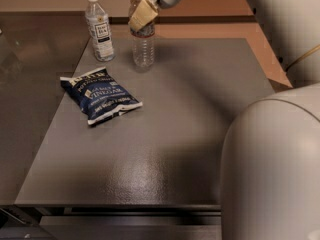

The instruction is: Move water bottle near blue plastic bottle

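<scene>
The water bottle (144,46), ribbed and clear with a white cap and a narrow red-striped band, stands upright at the far side of the grey table (190,114). My gripper (141,16) comes in from the upper right and is shut on the bottle's upper part, with a tan finger pad (140,17) across its shoulder. The blue plastic bottle (99,29), slim with a tall white-and-dark label, stands upright just left of it with a small gap between them.
A dark blue chip bag (100,95) lies flat on the table's left side, in front of both bottles. My own pale arm and body (272,169) fill the right foreground. The table's far edge runs just behind the bottles.
</scene>
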`<state>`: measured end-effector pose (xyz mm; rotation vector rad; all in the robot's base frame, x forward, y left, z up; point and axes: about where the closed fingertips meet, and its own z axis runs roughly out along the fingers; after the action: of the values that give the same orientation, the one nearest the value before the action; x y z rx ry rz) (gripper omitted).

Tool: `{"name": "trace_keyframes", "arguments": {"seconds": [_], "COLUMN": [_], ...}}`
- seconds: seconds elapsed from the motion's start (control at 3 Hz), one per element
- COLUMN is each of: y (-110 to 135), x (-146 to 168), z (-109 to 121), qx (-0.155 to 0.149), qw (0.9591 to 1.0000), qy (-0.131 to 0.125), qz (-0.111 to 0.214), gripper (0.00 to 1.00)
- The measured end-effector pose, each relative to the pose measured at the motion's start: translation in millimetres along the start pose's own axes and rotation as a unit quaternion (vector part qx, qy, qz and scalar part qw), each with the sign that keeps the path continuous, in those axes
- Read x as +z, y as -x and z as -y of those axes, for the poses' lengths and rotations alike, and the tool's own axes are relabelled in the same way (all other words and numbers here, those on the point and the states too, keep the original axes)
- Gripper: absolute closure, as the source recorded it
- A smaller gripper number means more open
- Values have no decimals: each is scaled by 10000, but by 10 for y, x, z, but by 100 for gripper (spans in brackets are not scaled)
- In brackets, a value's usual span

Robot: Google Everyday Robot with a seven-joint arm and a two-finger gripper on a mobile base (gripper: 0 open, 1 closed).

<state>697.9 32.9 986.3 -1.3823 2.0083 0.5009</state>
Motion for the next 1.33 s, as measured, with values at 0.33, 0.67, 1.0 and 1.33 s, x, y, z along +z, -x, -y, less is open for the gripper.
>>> {"name": "trace_keyframes", "arguments": {"seconds": [0.33,0.67,1.0,1.33], "y": [84,180,242,268], "x": [207,402,596,754], "z": [58,85,102,116], "qx": [-44,-96,-144,-143], "qw": [10000,9999,9998,9996], "qy": [28,89,153,231], "qz": [-34,-28,-44,-73], "gripper": [100,100,82,59]}}
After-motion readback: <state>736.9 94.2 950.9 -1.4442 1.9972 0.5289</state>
